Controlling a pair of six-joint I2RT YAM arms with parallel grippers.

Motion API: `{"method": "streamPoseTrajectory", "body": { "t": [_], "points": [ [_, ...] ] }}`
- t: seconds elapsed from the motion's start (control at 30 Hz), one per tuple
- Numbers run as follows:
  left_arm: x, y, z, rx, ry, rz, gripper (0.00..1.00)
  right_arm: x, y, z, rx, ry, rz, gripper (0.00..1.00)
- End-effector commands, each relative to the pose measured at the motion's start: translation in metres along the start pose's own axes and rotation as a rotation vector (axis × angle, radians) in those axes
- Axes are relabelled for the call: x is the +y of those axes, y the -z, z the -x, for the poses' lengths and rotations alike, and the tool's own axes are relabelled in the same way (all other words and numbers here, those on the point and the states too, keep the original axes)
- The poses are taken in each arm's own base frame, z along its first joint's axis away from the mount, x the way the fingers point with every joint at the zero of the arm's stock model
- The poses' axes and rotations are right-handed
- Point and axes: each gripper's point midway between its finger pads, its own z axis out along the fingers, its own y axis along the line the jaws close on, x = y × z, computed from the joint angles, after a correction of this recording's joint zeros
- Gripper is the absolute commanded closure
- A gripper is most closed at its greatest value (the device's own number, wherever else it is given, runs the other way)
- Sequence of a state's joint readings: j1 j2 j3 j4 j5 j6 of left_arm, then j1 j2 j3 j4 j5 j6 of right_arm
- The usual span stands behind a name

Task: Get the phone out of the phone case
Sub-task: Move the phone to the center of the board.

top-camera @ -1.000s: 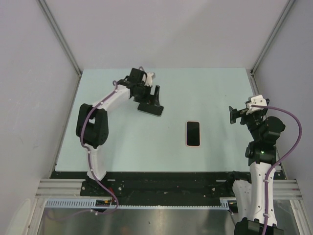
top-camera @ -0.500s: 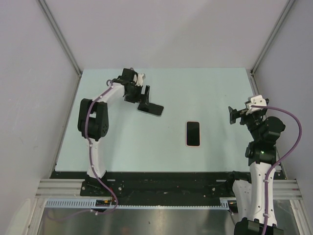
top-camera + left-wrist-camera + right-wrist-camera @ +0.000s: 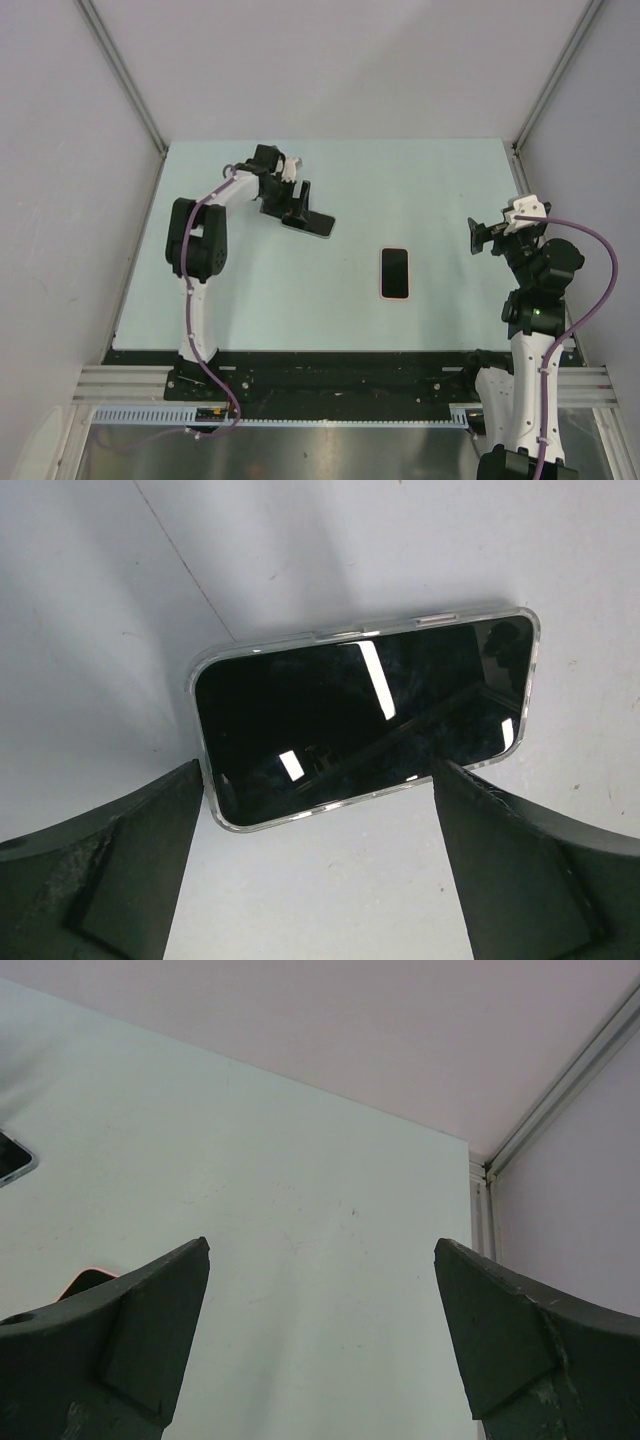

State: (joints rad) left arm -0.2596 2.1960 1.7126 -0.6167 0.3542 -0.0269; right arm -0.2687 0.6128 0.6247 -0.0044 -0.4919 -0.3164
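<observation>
A black phone in a clear, silvery-rimmed case (image 3: 308, 222) lies flat on the pale table at the back left. It fills the left wrist view (image 3: 365, 715), screen up. My left gripper (image 3: 298, 196) hovers just over its left part, open and empty (image 3: 318, 820), with the phone's near long edge between the fingertips. A second flat black slab with a pink rim (image 3: 396, 272) lies mid-table, and its corner shows in the right wrist view (image 3: 85, 1280). My right gripper (image 3: 478, 235) is open and empty (image 3: 320, 1250), raised at the right.
The pale green table (image 3: 420, 190) is walled by grey panels at the back and sides, with metal corner posts (image 3: 545, 95). A black rail (image 3: 330, 362) runs along the near edge between the arm bases.
My left gripper has shifted slightly left and turned over the clear-cased phone. Both phones and the right arm have not moved.
</observation>
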Motion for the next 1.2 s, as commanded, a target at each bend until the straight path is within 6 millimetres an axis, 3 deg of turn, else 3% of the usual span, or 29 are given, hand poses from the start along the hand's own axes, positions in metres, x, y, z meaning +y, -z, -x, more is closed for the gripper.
{"method": "streamPoseTrajectory", "body": {
  "t": [0.0, 0.2, 0.43, 0.7, 0.87, 1.03, 1.17],
  "points": [
    [-0.029, 0.0, -0.006, 0.018, -0.066, -0.104, 0.0, 0.0, 0.002, 0.006, -0.019, 0.015, 0.003, 0.01],
    [-0.051, -0.005, -0.033, 0.077, -0.086, -0.14, 0.0, 0.003, 0.002, 0.0, 0.004, 0.004, 0.019, 0.01],
    [-0.069, 0.0, -0.037, 0.078, -0.154, -0.151, 0.0, 0.006, 0.001, -0.003, 0.01, 0.0, 0.032, 0.01],
    [-0.078, 0.053, 0.017, -0.106, -0.458, -0.075, 0.0, 0.006, 0.003, -0.002, 0.008, 0.001, 0.036, 0.01],
    [-0.08, 0.075, 0.032, -0.16, -0.669, -0.034, 0.0, 0.008, 0.002, -0.003, 0.011, 0.003, 0.047, 0.01],
    [-0.078, 0.072, 0.025, -0.125, -0.907, 0.012, 0.0, 0.017, 0.003, -0.006, 0.017, 0.009, 0.1, 0.01],
    [-0.075, 0.059, 0.005, -0.065, -1.177, -0.017, 0.0, 0.022, 0.003, -0.008, 0.019, 0.012, 0.128, 0.02]
  ]
}}
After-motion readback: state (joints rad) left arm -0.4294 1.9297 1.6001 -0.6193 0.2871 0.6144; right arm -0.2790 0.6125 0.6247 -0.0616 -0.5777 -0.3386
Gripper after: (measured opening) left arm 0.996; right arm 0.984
